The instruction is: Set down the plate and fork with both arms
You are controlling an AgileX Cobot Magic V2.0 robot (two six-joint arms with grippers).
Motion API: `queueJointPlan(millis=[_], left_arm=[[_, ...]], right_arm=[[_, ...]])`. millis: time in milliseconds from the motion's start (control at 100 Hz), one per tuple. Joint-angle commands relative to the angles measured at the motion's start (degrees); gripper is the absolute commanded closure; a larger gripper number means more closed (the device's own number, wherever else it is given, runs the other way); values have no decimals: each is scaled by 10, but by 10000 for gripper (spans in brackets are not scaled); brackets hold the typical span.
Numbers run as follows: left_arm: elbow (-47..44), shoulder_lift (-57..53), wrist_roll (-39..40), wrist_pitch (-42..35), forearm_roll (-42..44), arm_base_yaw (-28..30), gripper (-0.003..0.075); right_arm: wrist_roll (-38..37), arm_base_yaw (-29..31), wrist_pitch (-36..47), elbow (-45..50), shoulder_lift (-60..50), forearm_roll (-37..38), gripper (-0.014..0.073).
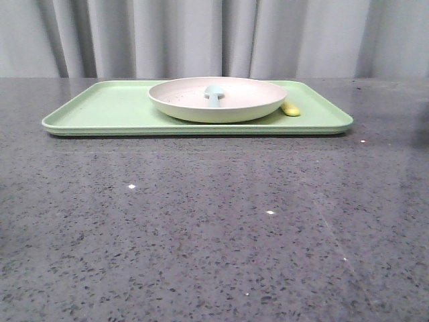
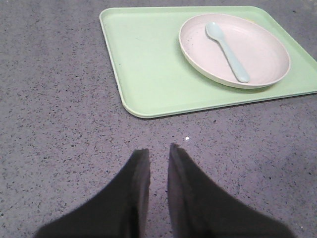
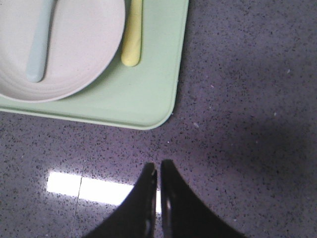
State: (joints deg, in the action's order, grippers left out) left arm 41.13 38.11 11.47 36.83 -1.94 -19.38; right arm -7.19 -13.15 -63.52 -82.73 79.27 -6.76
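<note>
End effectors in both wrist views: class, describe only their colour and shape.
The left end effector has two black, matte fingers, broad at the base and tapering to blunt tips. The right end effector matches: black, curved, pointed. No cables or markings show.

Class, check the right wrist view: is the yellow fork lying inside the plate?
No. The fork lies on the green tray beside the plate, outside its rim.

Soft even light; sharp frames; bright glare patch on table (image 3: 94,188)
</note>
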Motion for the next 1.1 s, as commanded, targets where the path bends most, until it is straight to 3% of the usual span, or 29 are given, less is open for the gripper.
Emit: queueJointPlan(millis=[0, 130, 310, 800, 1090], left_arm=[[17, -1, 5, -44, -5, 1, 731], [17, -1, 5, -44, -5, 1, 741], [16, -8, 5, -46, -5, 1, 741], [-72, -148, 5, -81, -4, 1, 741], [-133, -244, 5, -88, -4, 1, 741]], right_arm=[[7, 3, 69, 49, -77, 5, 572], [7, 3, 130, 128, -160, 14, 581], [7, 3, 169, 220, -259, 35, 662], [7, 3, 303, 425, -528, 55, 660], [7, 3, 310, 510, -632, 55, 660]])
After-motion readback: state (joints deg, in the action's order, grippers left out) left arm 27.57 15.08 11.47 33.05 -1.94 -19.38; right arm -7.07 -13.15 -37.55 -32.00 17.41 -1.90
